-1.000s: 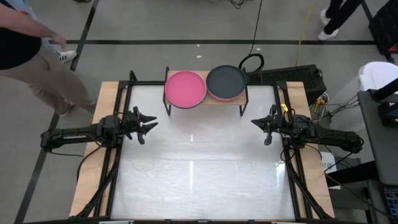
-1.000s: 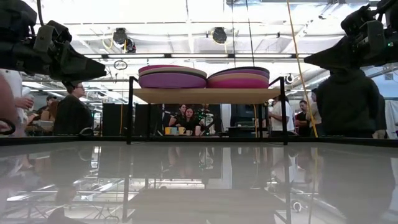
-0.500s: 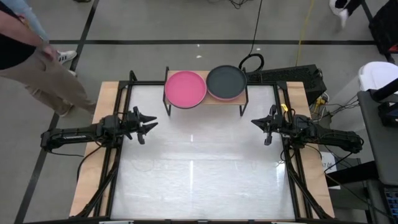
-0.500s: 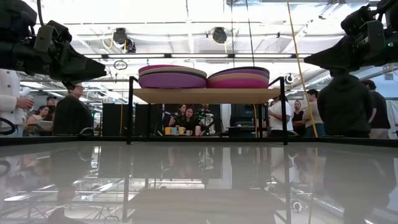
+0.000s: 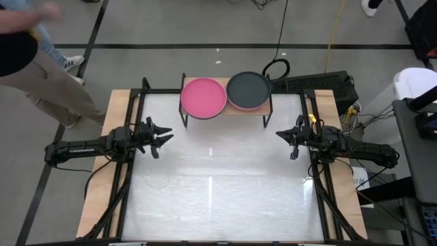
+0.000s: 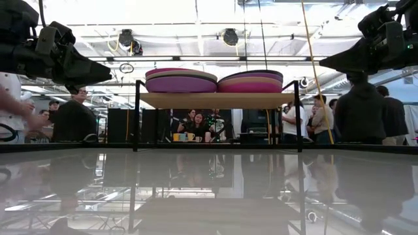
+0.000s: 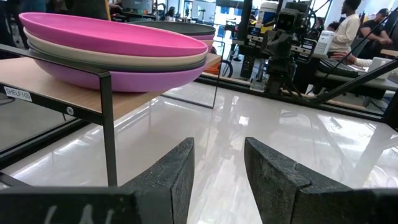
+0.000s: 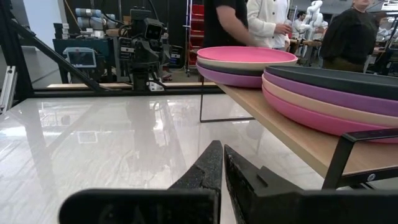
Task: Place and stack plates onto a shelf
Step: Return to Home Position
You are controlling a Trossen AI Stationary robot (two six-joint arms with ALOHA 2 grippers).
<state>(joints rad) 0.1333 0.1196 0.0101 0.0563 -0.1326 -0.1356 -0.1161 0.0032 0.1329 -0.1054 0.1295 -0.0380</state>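
The shelf [image 5: 225,108], a light-wood top on thin black legs, stands at the table's far edge. It carries two stacks of plates. The left stack [image 5: 203,97] has magenta on top, then cream, dark grey and purple [image 7: 118,59]. The right stack [image 5: 248,89] has dark grey on top, then purple, pale pink and magenta [image 8: 323,93]. My left gripper [image 5: 164,137] hovers open over the table's left side, its fingers [image 7: 171,174] pointing toward the right arm. My right gripper [image 5: 281,134] hovers shut over the right side, also empty [image 8: 222,165].
The white glossy tabletop [image 5: 218,178] lies between the two arms and in front of the shelf. A person [image 5: 34,68] stands beyond the table's far left corner. Cables and equipment [image 5: 328,85] sit behind the far right corner. More people [image 6: 196,124] show in the room behind.
Both arms and both plate stacks have kept still. Only the people beyond the table have shifted.
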